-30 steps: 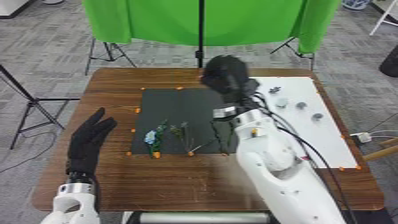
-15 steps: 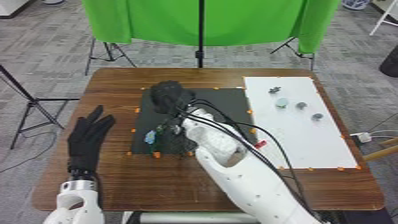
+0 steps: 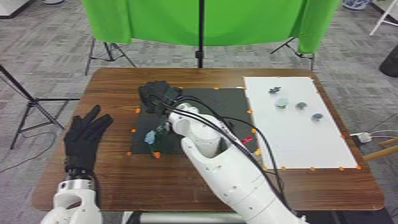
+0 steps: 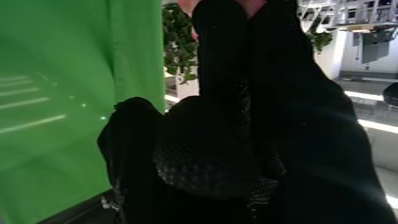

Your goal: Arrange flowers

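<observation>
My right hand (image 3: 158,95) is above the upper left part of the dark mat (image 3: 213,100). In the right wrist view, the glove of my right hand (image 4: 293,125) has something pink (image 4: 252,6) at its far end; I cannot tell what it is. My left hand (image 3: 82,142) stays left of the mat with its fingers straight, holding nothing. A light blue flower (image 3: 150,137) with green leaves lies near the mat's lower left. The right forearm covers the middle of the mat. Small blue-grey flower pieces, a dark one (image 3: 274,90) and a pale one (image 3: 282,103) among them, rest on the white sheet (image 3: 311,145).
Orange markers (image 3: 157,155) line the mat and the sheet on the brown table (image 3: 151,185). Behind the table hangs a green cloth (image 3: 160,25) with a black stand (image 3: 200,50) before it. Black cables run along the right arm.
My right hand has moved left from the mat's upper right, over to its upper left corner, and the right arm has swung left with it. My left hand has barely shifted.
</observation>
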Tool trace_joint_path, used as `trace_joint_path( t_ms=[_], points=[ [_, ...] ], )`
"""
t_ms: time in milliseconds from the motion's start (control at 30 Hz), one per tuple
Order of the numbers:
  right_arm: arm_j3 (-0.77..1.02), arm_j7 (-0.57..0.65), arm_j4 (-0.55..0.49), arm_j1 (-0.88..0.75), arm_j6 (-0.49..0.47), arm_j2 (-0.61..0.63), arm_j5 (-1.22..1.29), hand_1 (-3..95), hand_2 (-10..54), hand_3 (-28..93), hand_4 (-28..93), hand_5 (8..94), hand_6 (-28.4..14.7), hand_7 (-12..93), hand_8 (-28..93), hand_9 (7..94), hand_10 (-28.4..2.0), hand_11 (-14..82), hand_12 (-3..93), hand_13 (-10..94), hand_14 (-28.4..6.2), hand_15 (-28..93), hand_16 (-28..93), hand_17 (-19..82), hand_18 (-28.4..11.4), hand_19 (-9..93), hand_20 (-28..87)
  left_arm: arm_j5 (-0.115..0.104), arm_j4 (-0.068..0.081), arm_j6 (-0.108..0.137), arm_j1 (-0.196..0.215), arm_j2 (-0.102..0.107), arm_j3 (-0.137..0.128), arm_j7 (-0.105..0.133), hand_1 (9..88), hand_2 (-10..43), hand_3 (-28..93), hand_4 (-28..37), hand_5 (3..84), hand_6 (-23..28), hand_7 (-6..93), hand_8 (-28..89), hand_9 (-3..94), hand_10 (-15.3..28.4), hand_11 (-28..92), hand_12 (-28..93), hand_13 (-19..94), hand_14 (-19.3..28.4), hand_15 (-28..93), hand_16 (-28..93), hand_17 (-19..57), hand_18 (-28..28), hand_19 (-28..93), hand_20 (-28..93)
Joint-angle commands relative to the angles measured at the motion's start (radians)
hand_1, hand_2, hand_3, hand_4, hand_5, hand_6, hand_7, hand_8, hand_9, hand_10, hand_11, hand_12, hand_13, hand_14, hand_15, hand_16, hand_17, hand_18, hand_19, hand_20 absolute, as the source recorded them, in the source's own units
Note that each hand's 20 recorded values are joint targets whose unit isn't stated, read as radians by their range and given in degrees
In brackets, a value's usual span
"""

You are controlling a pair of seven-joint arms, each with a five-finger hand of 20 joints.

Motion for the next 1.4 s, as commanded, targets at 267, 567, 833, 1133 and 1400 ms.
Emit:
trace_joint_path(
  t_ms=[267,567,833,1133,1400],
  points=[
    [0.117,-0.048,0.078,0.012,-0.108,-0.097,-0.355,66.2,-9.5,45,-14,80.4,2.5,17,8,92.0,-7.9,7.3,41.0,94,0.2,62,34,68,-9.1,93,63,0.003,-0.005,-0.007,0.010,-0.004,-0.005,-0.008,13.6,11.2,66,-28.3,43.9,5.0,4.7,-5,47.1,13.9,15,13,38,16.0,11,2,9.3,10.5,4,22],
    [0.121,-0.052,0.079,0.018,-0.140,-0.094,-0.391,63.6,-9.5,46,-14,79.4,2.6,16,7,90.5,-8.4,8.7,39.3,93,0.1,62,34,68,-9.3,93,63,0.007,-0.005,-0.018,0.014,-0.002,-0.009,-0.008,13.9,9.2,66,-28.3,44.0,5.0,4.7,-5,47.1,13.8,15,13,38,16.0,11,3,9.2,10.5,4,22],
    [0.124,-0.052,0.076,0.016,-0.156,-0.079,-0.417,61.8,-9.5,46,-14,77.6,2.7,15,6,89.1,-8.8,8.7,39.1,93,0.2,62,34,67,-9.4,93,62,0.008,-0.007,-0.023,0.022,-0.002,-0.013,-0.011,13.9,5.1,66,-28.3,43.9,5.1,4.7,-5,47.0,13.8,15,13,38,16.1,11,3,9.1,10.5,4,22],
    [0.151,-0.062,0.089,0.010,-0.148,-0.080,-0.500,62.3,-9.5,46,-14,76.9,2.7,15,6,88.3,-8.8,8.8,38.6,93,0.2,62,34,67,-9.5,93,62,0.011,-0.006,-0.026,0.020,-0.003,-0.013,-0.015,14.3,3.6,66,-28.3,43.7,4.9,4.8,-5,47.1,13.8,15,13,38,16.2,11,3,9.1,10.6,3,22],
    [0.137,-0.060,0.071,0.009,-0.205,-0.059,-0.505,60.0,-9.5,45,-13,75.3,3.0,15,6,85.9,-9.0,10.4,37.1,92,0.1,62,34,66,-9.6,93,62,0.012,-0.005,-0.029,0.018,-0.004,-0.013,-0.016,14.7,2.4,67,-28.3,43.6,4.7,4.9,-5,47.0,13.7,15,13,38,16.2,11,3,9.0,10.7,3,22]
  ],
)
